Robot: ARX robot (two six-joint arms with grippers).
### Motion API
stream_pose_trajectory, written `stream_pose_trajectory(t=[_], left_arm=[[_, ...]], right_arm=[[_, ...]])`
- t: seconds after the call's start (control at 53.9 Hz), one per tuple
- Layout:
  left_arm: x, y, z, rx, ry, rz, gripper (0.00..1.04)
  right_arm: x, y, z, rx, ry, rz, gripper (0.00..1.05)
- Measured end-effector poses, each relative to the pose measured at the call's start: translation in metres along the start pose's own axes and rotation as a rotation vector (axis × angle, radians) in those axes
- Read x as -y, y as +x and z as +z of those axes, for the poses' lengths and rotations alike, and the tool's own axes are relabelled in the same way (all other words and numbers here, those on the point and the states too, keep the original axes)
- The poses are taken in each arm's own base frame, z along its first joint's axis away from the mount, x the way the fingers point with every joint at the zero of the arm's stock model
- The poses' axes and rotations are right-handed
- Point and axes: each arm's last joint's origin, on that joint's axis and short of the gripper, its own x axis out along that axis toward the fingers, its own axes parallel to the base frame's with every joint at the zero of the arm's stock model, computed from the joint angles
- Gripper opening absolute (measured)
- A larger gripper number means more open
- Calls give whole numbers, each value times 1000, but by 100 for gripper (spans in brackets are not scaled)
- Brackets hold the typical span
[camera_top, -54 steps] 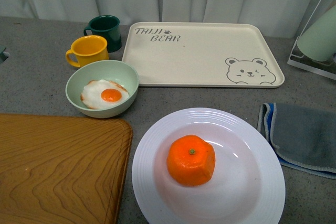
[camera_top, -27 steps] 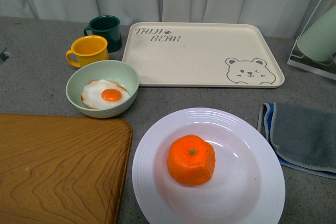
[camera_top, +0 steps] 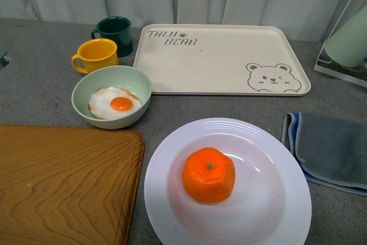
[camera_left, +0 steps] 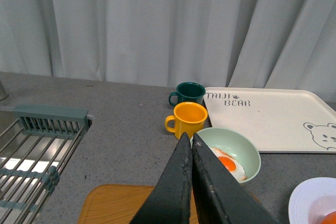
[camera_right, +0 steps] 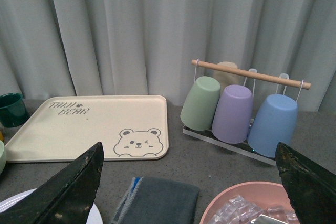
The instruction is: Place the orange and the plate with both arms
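Gripper on the left arm (camera_left: 189, 139) pressed closed, empty; right gripper (camera_right: 189, 149) spread wide, empty; both high off the bench (camera_top: 34, 73).
Orange (camera_top: 209, 174) sits stem-up in the well of the plate (camera_top: 269, 199), touching nothing else; the deep well likely keeps it from rolling. Plate lies low and ahead of both grippers, apparently between them, since each wrist view catches only its edge on the side facing the other arm. Neither arm shows in the front view, so nothing is being gripped or steadied. Bear tray (camera_top: 218, 67) lies bare beyond the plate, farther from the grippers. Wooden board (camera_top: 63, 182) lies under the left gripper, towel (camera_top: 332, 147) toward the right one. Judgement: fruit-on-plate looks done; the grippers hang clear so as not to disturb it.
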Motion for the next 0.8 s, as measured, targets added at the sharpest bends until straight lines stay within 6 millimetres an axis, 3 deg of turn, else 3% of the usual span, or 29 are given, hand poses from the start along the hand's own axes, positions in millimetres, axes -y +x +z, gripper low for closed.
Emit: stream_pose_trajectory(t=[0.111, 0.427, 0.482, 0.556, 0.593, 0.797], left_arm=[[0, 0, 0, 0, 0, 0, 8], [0, 0, 0, 0, 0, 0, 62], [0, 0, 0, 0, 0, 0, 74], [0, 0, 0, 0, 0, 0, 94], [0, 0, 0, 0, 0, 0, 99], [0, 0, 0, 0, 2, 0, 98]], right_arm=[[0, 0, 0, 0, 0, 0, 95], [0, 0, -1, -12, -9, -12, 95], [-2, 1, -1, -187, -62, -60, 95], [-16, 12, -11, -401, -54, 92, 95], [-19, 16, -14, -448, -26, 128, 95], [-35, 49, -46, -792, 280, 240, 95]])
